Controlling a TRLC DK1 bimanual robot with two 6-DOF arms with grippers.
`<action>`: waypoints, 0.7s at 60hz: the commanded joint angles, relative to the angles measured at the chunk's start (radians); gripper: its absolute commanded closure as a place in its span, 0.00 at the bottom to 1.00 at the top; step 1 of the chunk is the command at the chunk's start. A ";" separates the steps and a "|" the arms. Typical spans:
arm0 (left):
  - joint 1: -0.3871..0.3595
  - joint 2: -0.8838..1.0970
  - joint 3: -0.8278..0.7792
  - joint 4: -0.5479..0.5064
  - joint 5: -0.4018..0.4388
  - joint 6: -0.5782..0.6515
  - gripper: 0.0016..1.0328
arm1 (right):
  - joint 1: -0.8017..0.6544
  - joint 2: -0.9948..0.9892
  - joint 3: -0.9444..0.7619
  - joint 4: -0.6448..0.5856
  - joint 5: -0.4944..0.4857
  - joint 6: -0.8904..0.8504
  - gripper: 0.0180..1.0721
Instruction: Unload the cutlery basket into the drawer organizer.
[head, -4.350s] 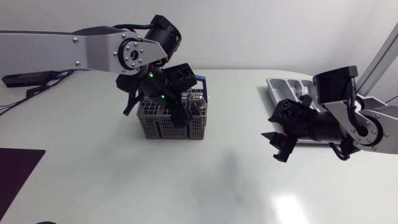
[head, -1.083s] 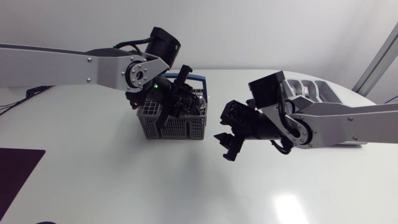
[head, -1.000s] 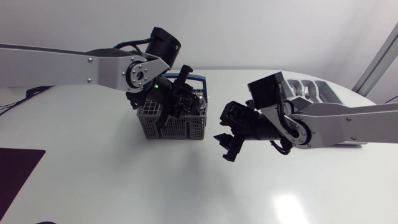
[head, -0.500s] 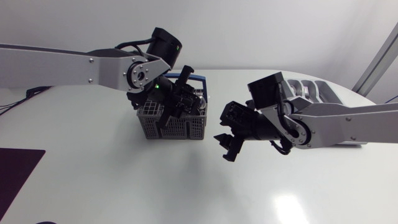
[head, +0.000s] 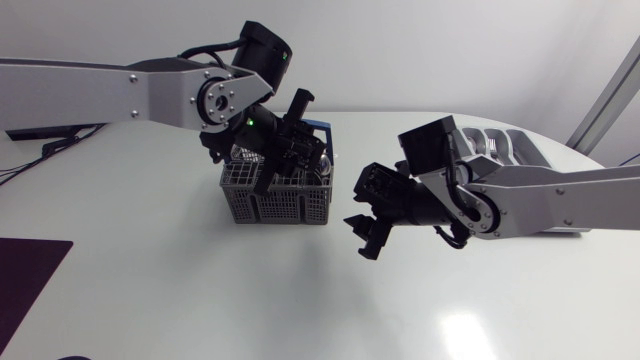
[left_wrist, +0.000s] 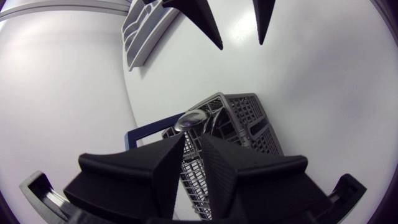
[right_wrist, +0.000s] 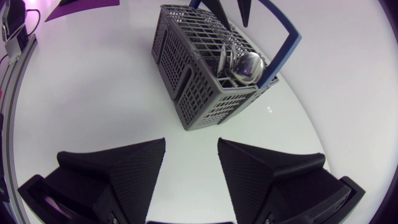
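Note:
The grey mesh cutlery basket (head: 275, 203) (right_wrist: 193, 68) with a blue handle (right_wrist: 283, 43) stands at the table's middle back. A steel spoon (right_wrist: 247, 65) (left_wrist: 191, 119) stands in it, bowl up, beside the handle. My left gripper (head: 284, 158) (left_wrist: 193, 137) hangs just above the basket, pointing down at it. Only a slim gap separates its fingers, and I see nothing between them. My right gripper (head: 361, 238) (right_wrist: 191, 144) is open and empty, low over the table right of the basket and facing it. The grey drawer organizer (head: 503, 141) (left_wrist: 140, 31) lies at the back right, partly hidden by my right arm.
A dark mat (head: 25, 275) lies at the table's front left corner. Cables (head: 50, 142) trail along the left back edge. Bare white tabletop (head: 300, 300) spreads in front of the basket and both grippers.
My left arm has risen a little above the basket in the last half second. My right arm, earlier by the organizer, now sits near the basket and has held still for the last second.

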 joint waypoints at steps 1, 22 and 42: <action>-0.011 0.022 0.033 -0.025 0.004 0.053 0.78 | 0.009 0.022 -0.006 0.005 -0.002 0.016 0.40; -0.027 0.034 0.057 -0.114 0.006 0.098 0.78 | 0.010 0.029 -0.007 0.005 -0.002 0.013 0.40; -0.023 0.062 0.094 -0.150 0.006 0.138 0.78 | 0.010 0.033 -0.007 0.005 -0.002 0.008 0.40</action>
